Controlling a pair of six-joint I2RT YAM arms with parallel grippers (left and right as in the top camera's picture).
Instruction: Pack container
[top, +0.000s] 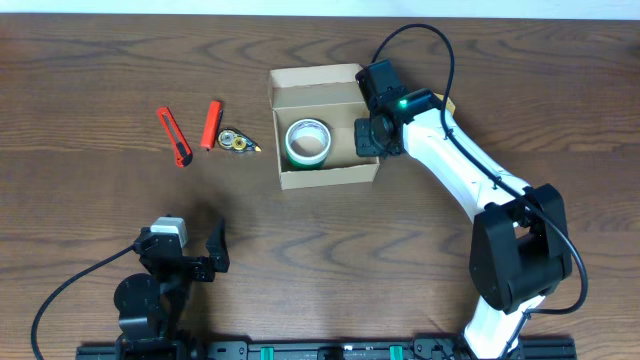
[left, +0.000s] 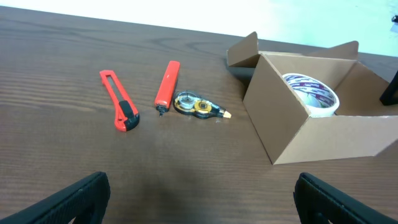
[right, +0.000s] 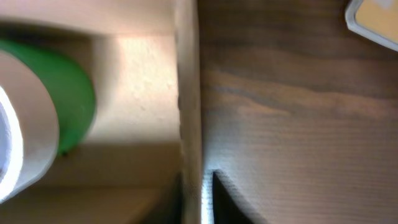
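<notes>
Overhead, three small tools lay left of the container (top: 330, 176), toward the table's far edge: a red utility knife (top: 175, 136), an orange-red cutter (top: 211, 124) and a correction-tape dispenser (top: 237, 142), all apart from it and blocking nothing. The container sat open near the middle of the far edge, with a tape roll (top: 308, 142) flat inside. The right pincer (top: 372, 132) stood at its right wall. The right wrist view showed that wall beside a dark finger (right: 233, 202), but whether the jaws clamped it could not be told. The left wrist and overhead views showed the left pincer (left: 199, 199) spread wide, well apart from the container.
</notes>
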